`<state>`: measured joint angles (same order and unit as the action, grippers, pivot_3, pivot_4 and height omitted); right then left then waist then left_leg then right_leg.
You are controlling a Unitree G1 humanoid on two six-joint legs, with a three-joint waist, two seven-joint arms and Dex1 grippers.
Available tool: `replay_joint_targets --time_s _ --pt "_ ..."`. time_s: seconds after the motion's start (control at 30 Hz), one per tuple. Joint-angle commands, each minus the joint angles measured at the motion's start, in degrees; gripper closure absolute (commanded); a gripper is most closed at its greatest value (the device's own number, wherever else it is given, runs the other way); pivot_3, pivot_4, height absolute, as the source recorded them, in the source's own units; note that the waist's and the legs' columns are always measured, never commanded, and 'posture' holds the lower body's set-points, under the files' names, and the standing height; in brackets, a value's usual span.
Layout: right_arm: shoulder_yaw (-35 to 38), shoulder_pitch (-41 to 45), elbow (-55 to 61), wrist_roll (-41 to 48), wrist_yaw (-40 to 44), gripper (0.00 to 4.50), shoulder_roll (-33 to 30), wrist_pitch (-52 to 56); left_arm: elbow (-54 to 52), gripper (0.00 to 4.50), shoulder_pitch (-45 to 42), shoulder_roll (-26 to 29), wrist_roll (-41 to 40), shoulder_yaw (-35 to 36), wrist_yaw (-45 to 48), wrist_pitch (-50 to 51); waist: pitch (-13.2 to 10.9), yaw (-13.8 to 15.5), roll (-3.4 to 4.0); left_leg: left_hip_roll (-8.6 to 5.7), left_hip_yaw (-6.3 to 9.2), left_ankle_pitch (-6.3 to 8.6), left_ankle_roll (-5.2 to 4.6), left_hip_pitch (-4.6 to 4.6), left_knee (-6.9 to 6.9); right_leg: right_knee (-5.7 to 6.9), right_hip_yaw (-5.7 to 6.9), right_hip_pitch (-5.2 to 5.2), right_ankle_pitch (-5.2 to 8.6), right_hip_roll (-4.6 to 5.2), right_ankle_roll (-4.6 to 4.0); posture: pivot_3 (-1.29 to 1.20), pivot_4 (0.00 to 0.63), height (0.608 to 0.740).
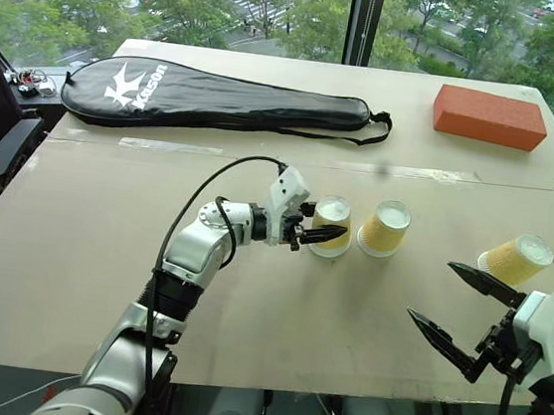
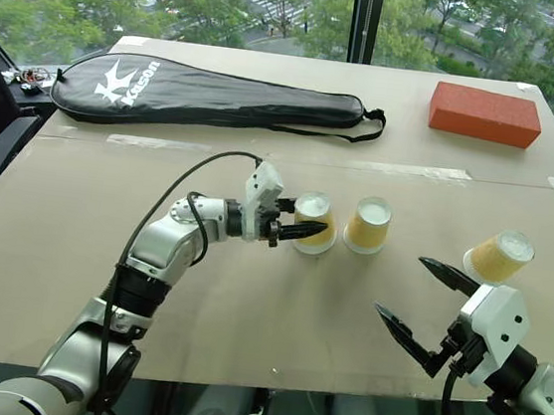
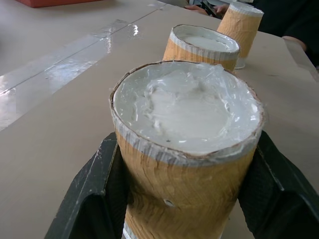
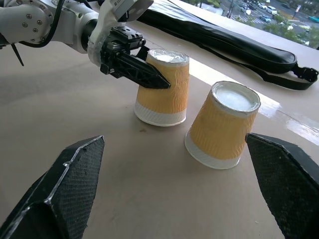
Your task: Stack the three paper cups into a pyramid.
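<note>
Left eye view, centre frame: left gripper clamped on the leftmost cup, right gripper gaping empty lower right; thin paper looks light, crushable, best squeezed gently mid-wall.

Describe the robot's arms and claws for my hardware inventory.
Both arms are silver-grey metal segments with black joints. A black cable loops along the left arm. Each wrist carries a white housing. The left claw and right claw each have two black, pointed, textured fingers.
</note>
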<state>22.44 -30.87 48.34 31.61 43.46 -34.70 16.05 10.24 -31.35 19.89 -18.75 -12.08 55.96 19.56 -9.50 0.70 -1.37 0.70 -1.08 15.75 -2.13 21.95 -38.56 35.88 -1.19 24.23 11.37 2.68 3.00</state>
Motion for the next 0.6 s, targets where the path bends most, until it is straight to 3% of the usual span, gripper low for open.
replay_joint_targets --time_s 0.03,0.47,0.6 --pt "2.5 -1.6 1.5 -0.4 0.3 0.00 0.6 -2.6 1.3 2.21 -1.9 -1.6 2.5 -1.1 -0.2 -3.4 0.0 0.1 0.00 0.00 0.00 0.00 0.00 -0.01 -0.01 0.00 0.02 -0.03 0.01 0.00 0.01 0.00 0.150 0.740" --pt "1.9 -3.3 1.3 -2.5 -0.4 0.00 1.8 -4.6 8.2 2.21 -3.9 -5.9 7.3 -1.9 -0.9 -9.6 0.0 0.1 0.00 -0.07 0.08 0.00 0.00 -0.04 -0.11 -0.01 0.05 -0.17 0.02 0.05 0.02 0.00 0.150 0.740" --pt "2.1 -3.4 1.0 -2.5 -0.5 0.00 1.8 -4.8 8.4 0.26 -3.6 -6.0 7.1 -1.4 0.0 -11.2 0.0 0.1 0.00 -0.07 0.13 0.00 0.00 -0.09 -0.12 -0.02 0.07 -0.24 0.04 0.06 0.05 0.00 0.150 0.740"
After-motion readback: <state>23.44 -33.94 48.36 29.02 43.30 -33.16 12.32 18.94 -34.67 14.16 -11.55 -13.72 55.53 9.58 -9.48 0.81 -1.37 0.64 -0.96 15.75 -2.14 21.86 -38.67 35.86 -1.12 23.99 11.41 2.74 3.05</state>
